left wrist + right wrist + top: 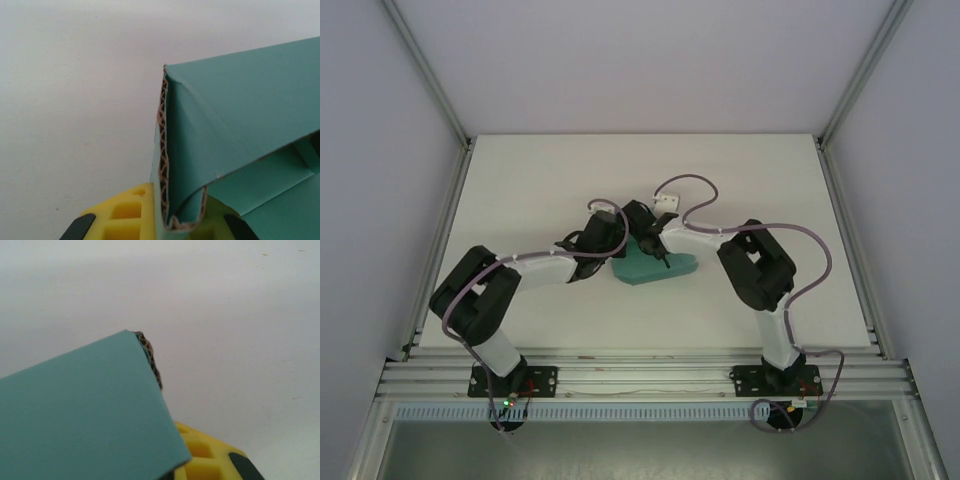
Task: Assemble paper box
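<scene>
Between the yellow fingers (125,215) of the left gripper (172,225), low in the left wrist view, a folded edge of the paper box (250,125) is pinched. The jaws are closed on the teal-green card, and its raw brown corrugated edge (162,150) rises upright from the grip. From there one teal panel slopes up and away to the right, folded over a lower panel (a crease runs across that lower one). Beyond the card lies the bare white table (75,75). The right gripper (177,472), seen in the right wrist view, is likewise clamped on the card. One yellow finger shows at the bottom edge, touching the underside of a smooth teal panel that hides the other finger. That panel spreads up and to the left across the lower half of the view, and a short strip of brown fluting shows at its top corner. From the overhead camera, both grippers meet over the box near the middle of the table. The left one is at the box's left end and the right one comes down on its far side, the two just beside each other. The box rests on the tabletop between the two bent arms, a little right of centre and well apart from every table edge.
</scene>
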`<state>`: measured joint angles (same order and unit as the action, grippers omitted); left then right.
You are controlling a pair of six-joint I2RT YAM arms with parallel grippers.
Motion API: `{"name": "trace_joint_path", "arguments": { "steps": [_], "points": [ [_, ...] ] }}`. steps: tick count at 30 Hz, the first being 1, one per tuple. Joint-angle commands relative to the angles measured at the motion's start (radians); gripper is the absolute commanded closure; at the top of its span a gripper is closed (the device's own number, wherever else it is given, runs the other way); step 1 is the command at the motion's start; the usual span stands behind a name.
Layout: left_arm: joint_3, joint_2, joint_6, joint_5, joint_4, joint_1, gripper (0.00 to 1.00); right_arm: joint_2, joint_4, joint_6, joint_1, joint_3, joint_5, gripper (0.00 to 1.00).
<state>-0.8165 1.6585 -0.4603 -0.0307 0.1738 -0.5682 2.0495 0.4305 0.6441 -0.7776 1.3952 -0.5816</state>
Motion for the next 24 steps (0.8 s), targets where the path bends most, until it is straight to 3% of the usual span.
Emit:
{"name": "trace_joint_path", "arguments": {
  "steps": [1, 4, 8, 13, 20, 24],
  "points": [
    [-0.007, -0.01, -0.062, -0.09, -0.088, 0.005, 1.0, 0.045, 0.118, 0.128, 0.074, -0.026, -0.27, 1.0],
    [-0.012, -0.003, -0.066, -0.087, -0.089, 0.004, 1.0, 0.02, -0.016, 0.064, 0.073, -0.092, -0.254, 1.0],
    [-0.017, 0.001, -0.063, -0.087, -0.097, 0.004, 1.0, -0.055, -0.427, -0.146, 0.074, -0.273, -0.054, 0.85],
    [-0.016, -0.011, -0.048, -0.094, -0.102, 0.003, 1.0, -0.133, -0.641, -0.348, 0.076, -0.369, 0.162, 0.72],
    [-0.012, -0.033, -0.023, -0.085, -0.08, 0.003, 1.0, -0.321, -0.711, -0.469, 0.075, -0.486, 0.444, 0.23],
    [-0.038, -0.041, 0.009, -0.085, -0.1, 0.005, 1.0, -0.431, -0.684, -0.471, 0.076, -0.543, 0.484, 0.02]
  ]
}}
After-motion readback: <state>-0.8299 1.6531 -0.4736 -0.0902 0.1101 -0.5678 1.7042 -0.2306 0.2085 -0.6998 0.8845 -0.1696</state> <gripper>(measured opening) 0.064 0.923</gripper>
